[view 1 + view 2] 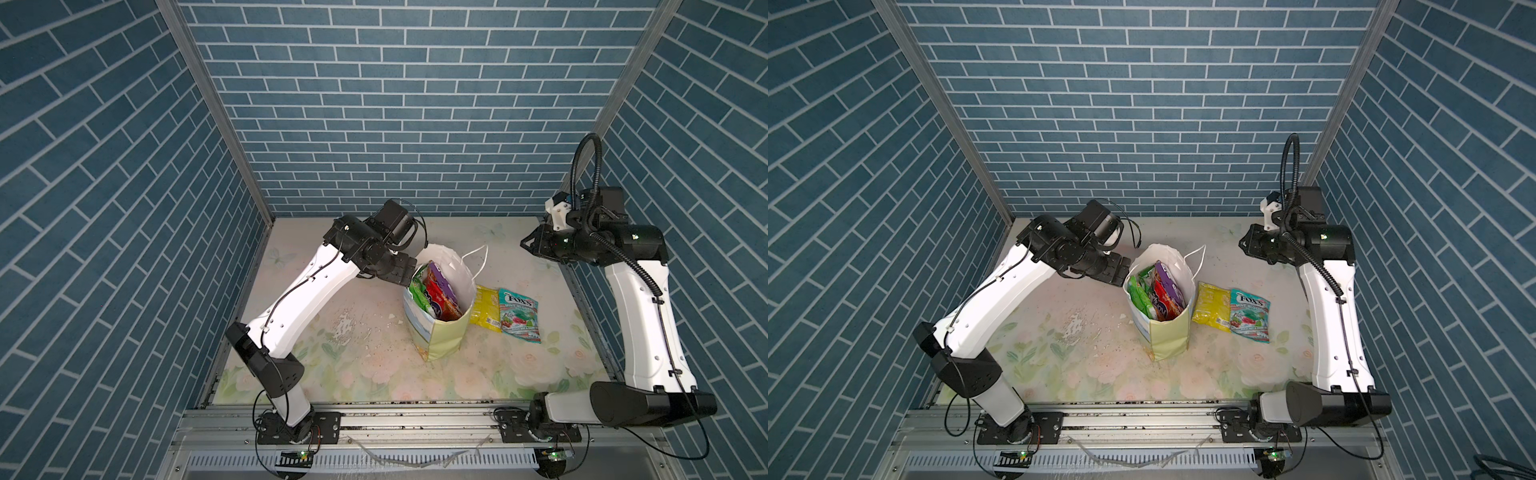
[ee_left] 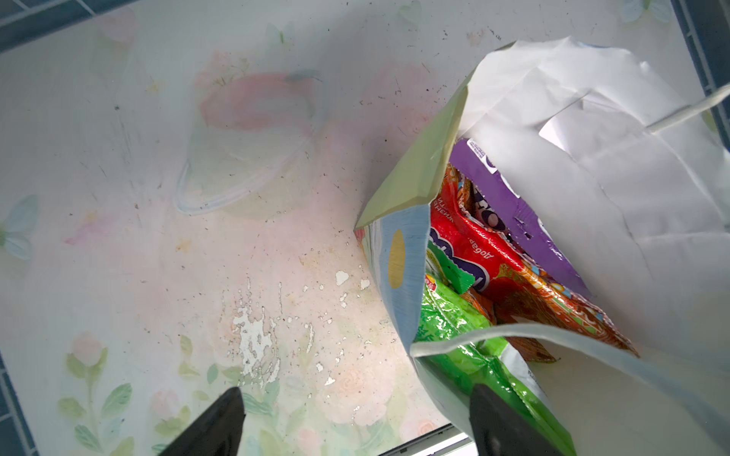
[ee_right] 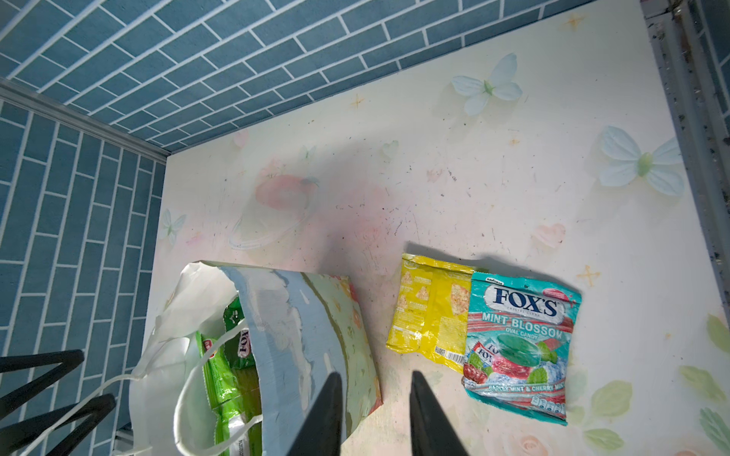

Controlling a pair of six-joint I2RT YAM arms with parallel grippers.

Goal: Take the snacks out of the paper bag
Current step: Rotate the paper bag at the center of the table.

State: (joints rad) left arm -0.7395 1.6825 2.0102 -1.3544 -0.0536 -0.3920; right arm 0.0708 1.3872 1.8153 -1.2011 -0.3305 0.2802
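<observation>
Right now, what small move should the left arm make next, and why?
Probably shift the left fingers a little further over the bag opening. They stand open and seem to have the bag's wall between them: one over the green chips packet, one outside above the table. Closing now would likely pinch paper too.

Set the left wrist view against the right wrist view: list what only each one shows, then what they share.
Only the left wrist view: the red packet and purple packet inside the paper bag, and the flaked patch on the table cover. Only the right wrist view: the yellow packet and teal Fox's packet lying beside the bag. Both: the paper bag with the green packet in it.
</observation>
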